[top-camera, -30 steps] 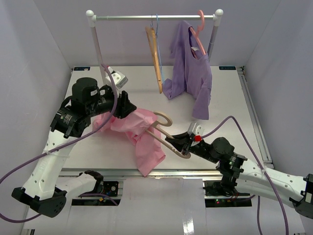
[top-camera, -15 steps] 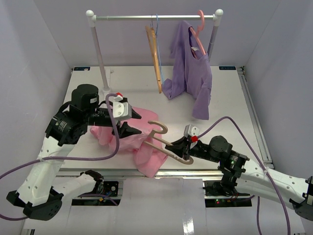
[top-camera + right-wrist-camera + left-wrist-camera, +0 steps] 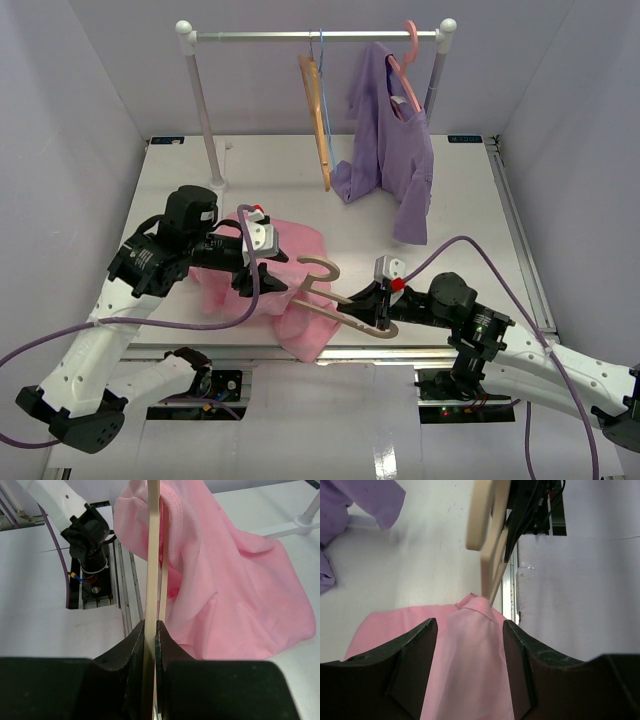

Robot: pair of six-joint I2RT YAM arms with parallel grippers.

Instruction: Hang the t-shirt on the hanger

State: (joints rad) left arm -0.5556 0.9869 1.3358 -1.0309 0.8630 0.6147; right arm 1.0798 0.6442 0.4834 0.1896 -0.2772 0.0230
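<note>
- Right gripper [image 3: 150,630] is clamped tight on the beige hanger [image 3: 153,555], whose far end sits inside the pink t-shirt [image 3: 240,570].
- Left gripper [image 3: 469,645] has its fingers well apart just above the t-shirt, gripping nothing.
- A second ago the t-shirt was bunched higher; now it hangs slumped over the hanger's far end.

Robot lab cell (enclosed): plain wall panels [image 3: 70,110], tabletop clothes rack [image 3: 260,36].

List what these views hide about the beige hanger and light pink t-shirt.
Top view: thin beige hanger, far end under the light pink cloth t-shirt; through neck or sleeve, unclear.
Left wrist: hanger blurred, cut off by top edge.
Right wrist: hanger edge-on in the right gripper; tip behind cloth.
</note>
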